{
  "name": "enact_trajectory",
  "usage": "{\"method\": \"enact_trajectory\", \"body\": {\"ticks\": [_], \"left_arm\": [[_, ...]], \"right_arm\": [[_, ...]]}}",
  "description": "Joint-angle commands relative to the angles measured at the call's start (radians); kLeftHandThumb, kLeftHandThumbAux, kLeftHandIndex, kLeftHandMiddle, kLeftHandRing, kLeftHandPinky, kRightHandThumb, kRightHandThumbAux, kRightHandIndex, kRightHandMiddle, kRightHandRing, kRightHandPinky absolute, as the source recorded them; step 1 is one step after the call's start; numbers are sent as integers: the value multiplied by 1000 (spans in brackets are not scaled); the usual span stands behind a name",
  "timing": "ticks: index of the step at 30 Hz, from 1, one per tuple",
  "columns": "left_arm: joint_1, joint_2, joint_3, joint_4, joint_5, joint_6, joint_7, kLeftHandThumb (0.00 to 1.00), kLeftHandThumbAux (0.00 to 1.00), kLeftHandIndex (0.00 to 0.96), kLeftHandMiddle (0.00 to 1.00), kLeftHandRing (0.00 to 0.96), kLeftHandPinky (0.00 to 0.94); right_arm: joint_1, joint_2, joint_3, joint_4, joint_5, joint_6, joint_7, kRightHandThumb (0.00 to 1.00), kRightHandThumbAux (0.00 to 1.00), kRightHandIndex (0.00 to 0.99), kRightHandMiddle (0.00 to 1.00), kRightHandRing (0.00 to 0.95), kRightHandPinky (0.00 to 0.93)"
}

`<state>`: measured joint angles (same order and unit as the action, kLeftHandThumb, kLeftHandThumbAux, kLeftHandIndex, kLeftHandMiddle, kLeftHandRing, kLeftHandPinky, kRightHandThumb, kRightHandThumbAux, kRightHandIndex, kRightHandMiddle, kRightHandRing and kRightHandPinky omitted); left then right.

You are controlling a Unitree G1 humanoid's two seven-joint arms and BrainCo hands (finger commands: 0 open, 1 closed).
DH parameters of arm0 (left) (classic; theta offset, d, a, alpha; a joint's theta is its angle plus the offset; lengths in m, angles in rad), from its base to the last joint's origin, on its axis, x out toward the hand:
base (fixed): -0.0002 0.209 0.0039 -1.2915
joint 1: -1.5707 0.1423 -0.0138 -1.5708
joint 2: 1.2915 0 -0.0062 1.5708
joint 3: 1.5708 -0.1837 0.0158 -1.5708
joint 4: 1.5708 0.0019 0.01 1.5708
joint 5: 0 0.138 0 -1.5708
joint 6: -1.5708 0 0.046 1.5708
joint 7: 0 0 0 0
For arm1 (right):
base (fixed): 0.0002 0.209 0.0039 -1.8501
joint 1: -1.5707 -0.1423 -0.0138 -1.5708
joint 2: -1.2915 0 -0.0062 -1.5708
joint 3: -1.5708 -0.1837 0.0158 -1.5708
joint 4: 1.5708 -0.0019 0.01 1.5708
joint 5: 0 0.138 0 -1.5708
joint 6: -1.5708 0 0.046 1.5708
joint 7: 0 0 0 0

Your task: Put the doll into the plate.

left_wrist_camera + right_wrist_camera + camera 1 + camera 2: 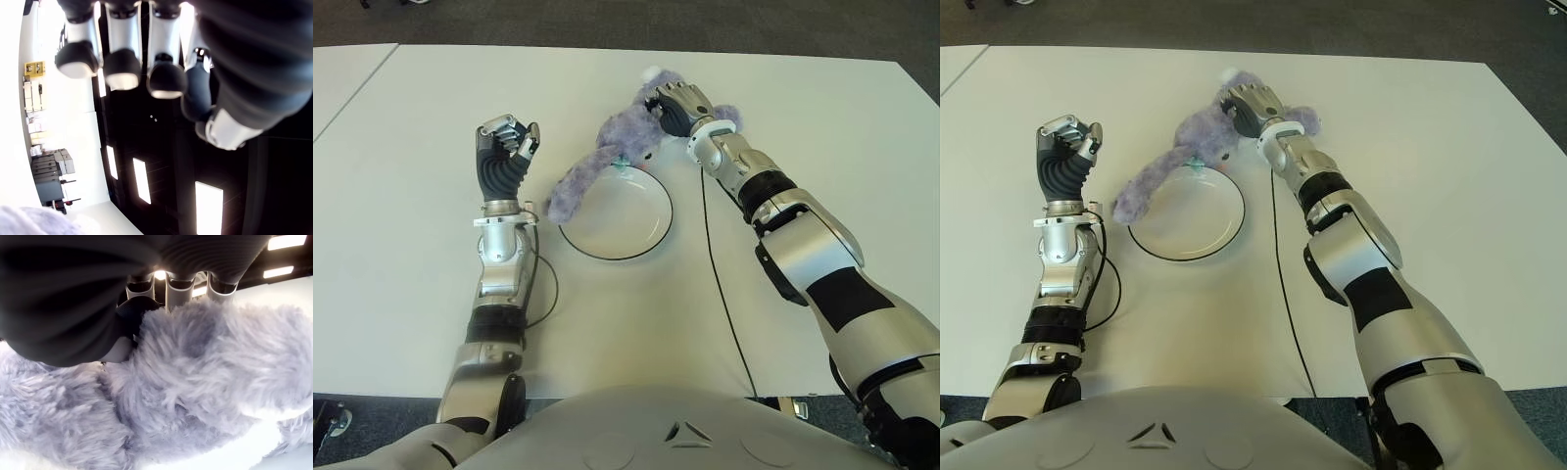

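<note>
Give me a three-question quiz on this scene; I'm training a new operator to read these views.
1. True or false: the doll lies wholly inside the plate.
2. Which hand grasps the doll? A) left hand B) right hand C) neither
3. Fill in: the left hand's fingers are curled and hold ____.

Key: 1. False; most of it lies on the table, with one limb over the rim. 2. B. 3. nothing.

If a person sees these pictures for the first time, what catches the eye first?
First, the fluffy purple-grey plush doll, which lies across the far rim of the white round plate with a dark edge in the middle of the white table. The right hand grips its far end, while the left hand stands upright, curled, left of the plate.
</note>
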<state>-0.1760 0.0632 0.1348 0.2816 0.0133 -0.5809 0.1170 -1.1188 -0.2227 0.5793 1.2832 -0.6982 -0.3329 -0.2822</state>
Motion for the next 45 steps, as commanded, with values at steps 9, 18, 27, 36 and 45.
{"method": "enact_trajectory", "body": {"ticks": [9, 18, 27, 36, 45], "left_arm": [[199, -52, -10, 106, 1, 22, 5, 713, 708, 443, 863, 877, 864], [204, -52, -11, 102, 3, 27, 7, 713, 708, 443, 863, 877, 864], [205, -52, -12, 104, 3, 26, 5, 713, 708, 443, 866, 879, 867], [200, -52, -13, 111, 6, 29, 7, 713, 708, 443, 866, 879, 867], [193, -53, -17, 122, 6, 29, 4, 713, 708, 442, 868, 880, 865]], "right_arm": [[118, 3, -33, 55, 14, 91, -9, 1000, 664, 404, 525, 538, 430], [112, -22, -56, 32, 24, 56, -57, 1000, 666, 381, 497, 520, 462], [86, -98, -4, -34, -45, -44, -133, 1000, 667, 374, 494, 517, 466], [84, -163, 35, -123, -112, -71, -188, 1000, 661, 384, 526, 553, 482], [103, -227, 37, -245, -139, -89, -165, 798, 464, 216, 278, 312, 334]]}}
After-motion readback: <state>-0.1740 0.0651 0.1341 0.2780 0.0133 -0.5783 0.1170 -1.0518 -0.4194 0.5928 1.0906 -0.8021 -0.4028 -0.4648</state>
